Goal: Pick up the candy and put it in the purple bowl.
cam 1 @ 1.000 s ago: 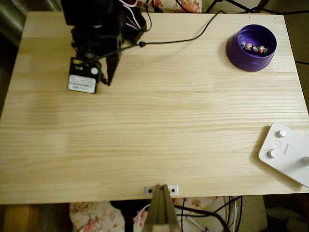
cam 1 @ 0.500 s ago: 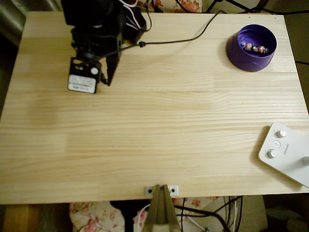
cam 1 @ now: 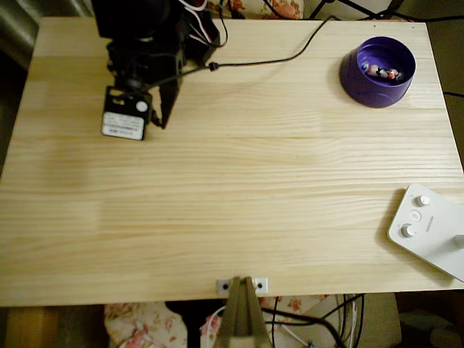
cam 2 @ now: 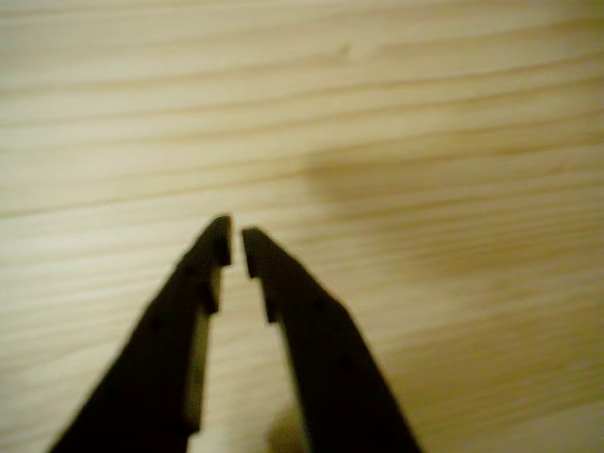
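The candy, a small wrapped sweet with red and dark blue on it, lies inside the purple bowl at the table's far right corner in the overhead view. My black arm sits folded at the far left corner, far from the bowl, with the gripper pointing down toward the wood. In the wrist view the gripper hangs over bare wood, and its two dark fingers nearly meet at the tips with nothing between them.
A white device with round knobs lies at the near right edge. A black cable runs across the far side from the arm. A metal bracket sits at the front edge. The wooden table is bare in the middle.
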